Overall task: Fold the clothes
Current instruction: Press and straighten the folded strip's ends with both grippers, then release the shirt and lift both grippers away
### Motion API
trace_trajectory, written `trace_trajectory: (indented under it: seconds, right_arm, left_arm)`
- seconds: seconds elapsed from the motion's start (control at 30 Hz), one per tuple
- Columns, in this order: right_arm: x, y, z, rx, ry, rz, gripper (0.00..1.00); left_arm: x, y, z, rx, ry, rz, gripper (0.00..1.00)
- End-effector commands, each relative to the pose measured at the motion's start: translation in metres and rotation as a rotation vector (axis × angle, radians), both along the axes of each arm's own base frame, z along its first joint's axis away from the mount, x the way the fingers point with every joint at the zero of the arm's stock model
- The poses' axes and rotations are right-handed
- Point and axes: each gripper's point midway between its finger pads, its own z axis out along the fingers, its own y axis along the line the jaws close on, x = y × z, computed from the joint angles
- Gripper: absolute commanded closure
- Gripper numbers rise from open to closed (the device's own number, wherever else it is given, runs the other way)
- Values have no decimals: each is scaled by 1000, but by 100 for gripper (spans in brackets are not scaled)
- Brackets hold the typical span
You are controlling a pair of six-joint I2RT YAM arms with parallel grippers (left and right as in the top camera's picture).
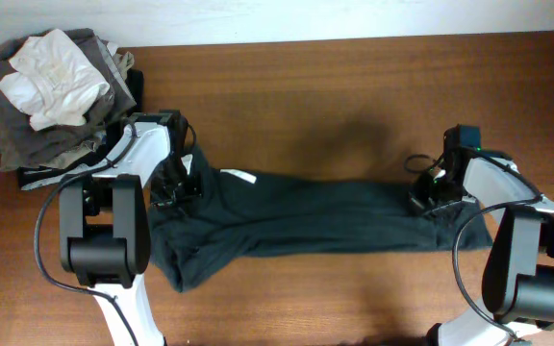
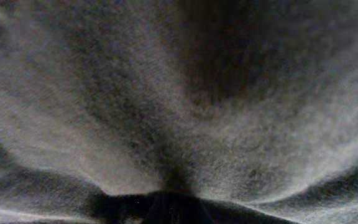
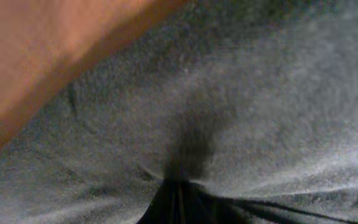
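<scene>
Left jaws clamp the left end of shirt (image 1: 306,211), right jaws the right end; long axis runs left-right across surface (image 1: 354,86).

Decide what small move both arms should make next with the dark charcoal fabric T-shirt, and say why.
Probably lift both ends slightly and draw them apart. The left gripper and right gripper are each shut on an end of the dark charcoal fabric T-shirt, which lies folded in a long, fairly flat band on the wooden table.
</scene>
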Motion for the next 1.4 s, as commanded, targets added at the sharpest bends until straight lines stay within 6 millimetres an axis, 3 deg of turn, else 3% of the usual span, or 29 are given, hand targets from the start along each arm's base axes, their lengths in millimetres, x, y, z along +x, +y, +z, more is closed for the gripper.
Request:
trace_trajectory:
  seconds: [0.0, 0.2, 0.33, 0.47, 0.6, 0.67, 0.7, 0.8, 0.83, 0.87, 0.9, 0.93, 1.0, 1.13, 1.27, 1.37]
  right_arm:
    - [4, -40, -13, -89, 10, -89, 96]
    - [18, -79, 6, -109, -45, -138, 96]
    - [25, -87, 21, -118, -54, -97, 96]
    - [38, -92, 51, -122, -67, -96, 96]
    - [44, -95, 93, -120, -58, -99, 96]
    - [42, -97, 115, -121, -61, -106, 96]
    - [39, -98, 129, -123, -67, -111, 96]
    - [24, -100, 159, -143, -97, -106, 94]
    - [16, -103, 169, -154, -101, -120, 89]
    - [8, -106, 175, -163, -100, -133, 75]
    - [-2, -111, 181, -172, -95, -153, 54]
    - [-13, -117, 186, -174, -87, -183, 7]
    - [-29, -126, 187, -167, -69, -229, 1]
    - [-54, -142, 155, -113, -19, -255, 1]
    - [-43, -131, 107, 47, -148, -189, 1]
    - [-29, -134, 77, 49, -245, -142, 1]
  left_arm:
    - [15, 27, -6, 165, -70, 111, 99]
    - [38, 46, -10, 156, -160, 175, 98]
    - [38, 57, -6, 151, -155, 209, 95]
    - [50, 52, 14, 122, -205, 204, 96]
    - [62, 52, 57, 120, -282, 204, 96]
    - [66, 54, 92, 122, -353, 210, 95]
    - [68, 57, 111, 127, -396, 216, 90]
    - [62, 62, 158, 133, -504, 231, 55]
    - [58, 63, 169, 135, -528, 233, 50]
    - [56, 63, 177, 135, -543, 229, 44]
    - [54, 63, 181, 135, -553, 225, 36]
    - [52, 63, 186, 134, -563, 216, 27]
    - [47, 63, 189, 131, -558, 216, 21]
    - [40, 62, 181, 133, -523, 214, 19]
    - [35, 62, 178, 134, -497, 211, 17]
    - [32, 61, 177, 135, -486, 211, 16]
